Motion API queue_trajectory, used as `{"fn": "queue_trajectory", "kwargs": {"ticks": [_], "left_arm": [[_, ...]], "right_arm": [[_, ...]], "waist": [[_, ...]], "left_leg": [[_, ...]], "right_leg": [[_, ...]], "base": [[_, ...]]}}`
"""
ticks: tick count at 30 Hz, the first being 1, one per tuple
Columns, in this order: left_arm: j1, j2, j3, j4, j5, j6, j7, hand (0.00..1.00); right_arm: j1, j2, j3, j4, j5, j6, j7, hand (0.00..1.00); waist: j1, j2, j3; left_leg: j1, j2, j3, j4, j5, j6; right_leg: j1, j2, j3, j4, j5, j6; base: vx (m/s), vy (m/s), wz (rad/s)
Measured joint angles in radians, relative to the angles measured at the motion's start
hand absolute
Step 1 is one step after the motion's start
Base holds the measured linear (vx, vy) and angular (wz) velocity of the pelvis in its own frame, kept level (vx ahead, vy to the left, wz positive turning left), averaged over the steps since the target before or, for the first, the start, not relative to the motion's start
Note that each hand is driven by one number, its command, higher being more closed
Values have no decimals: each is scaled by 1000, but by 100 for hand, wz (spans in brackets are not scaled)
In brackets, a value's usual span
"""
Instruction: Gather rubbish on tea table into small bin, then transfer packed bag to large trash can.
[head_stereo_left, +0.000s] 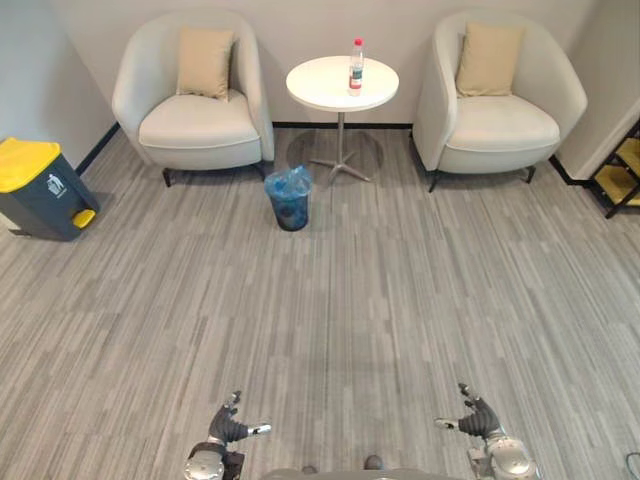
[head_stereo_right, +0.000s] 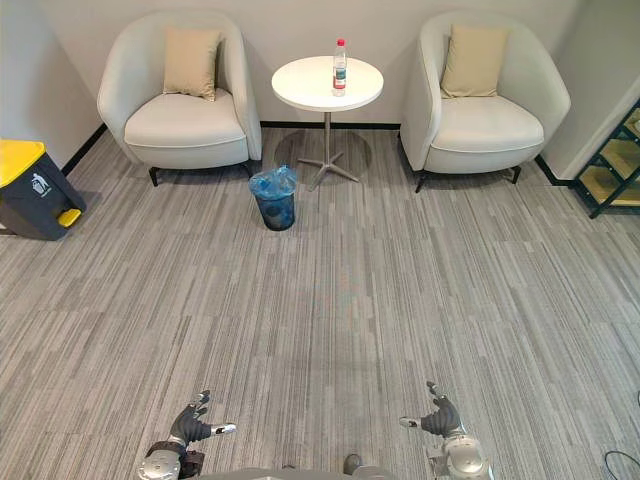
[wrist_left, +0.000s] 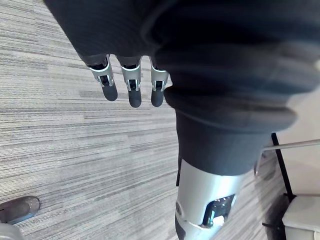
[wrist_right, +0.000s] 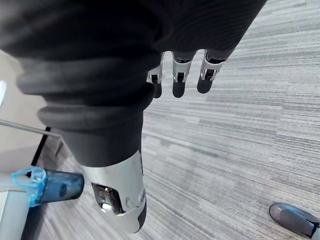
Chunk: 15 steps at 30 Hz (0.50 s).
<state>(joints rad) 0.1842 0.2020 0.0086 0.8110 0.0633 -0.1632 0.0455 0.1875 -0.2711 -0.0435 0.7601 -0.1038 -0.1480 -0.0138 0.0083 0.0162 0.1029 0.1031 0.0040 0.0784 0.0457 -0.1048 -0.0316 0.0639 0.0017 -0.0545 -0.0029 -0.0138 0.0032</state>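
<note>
On the round white tea table (head_stereo_left: 318, 92) at the far side of the room stands a clear plastic bottle (head_stereo_left: 356, 66) with a red cap, upright just right of the table's middle. It is the one piece of rubbish visible there. On the floor just beside the table's foot, to its left, sits the small bin (head_stereo_left: 290, 199) lined with a blue bag. That spot probably keeps the trip from tabletop to bin short. The large trash can (head_stereo_left: 40, 188), dark grey with a yellow lid, stands well apart by the left wall, where the packed bag should end up. Two pale armchairs (head_stereo_left: 195, 110) with tan cushions flank the table. The left hand (head_stereo_left: 228, 428) and right hand (head_stereo_left: 478, 420) hang low over grey striped flooring, far from all of this. Their fingers (wrist_left: 132, 90) are loosely straight and hold nothing, which fits an approach not yet begun.
</note>
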Motion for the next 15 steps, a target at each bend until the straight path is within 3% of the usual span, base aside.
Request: {"fn": "queue_trajectory", "kwargs": {"ticks": [11,15], "left_arm": [[1,2,36,0,-35,2,-1,0],[15,2,42,0,-38,4,-1,0]], "right_arm": [[-1,2,-93,13,116,1,-2,0],[-4,1,-142,28,136,3,-3,0]], "waist": [[-7,4,-2],[-21,20,-12]], "left_leg": [[-7,13,11,-3,1,0],[-7,20,14,-10,0,0]], "right_leg": [[3,15,3,-35,25,-6],[1,23,5,-40,25,-6]], "base": [[-19,-17,-3],[1,-29,-2]]}}
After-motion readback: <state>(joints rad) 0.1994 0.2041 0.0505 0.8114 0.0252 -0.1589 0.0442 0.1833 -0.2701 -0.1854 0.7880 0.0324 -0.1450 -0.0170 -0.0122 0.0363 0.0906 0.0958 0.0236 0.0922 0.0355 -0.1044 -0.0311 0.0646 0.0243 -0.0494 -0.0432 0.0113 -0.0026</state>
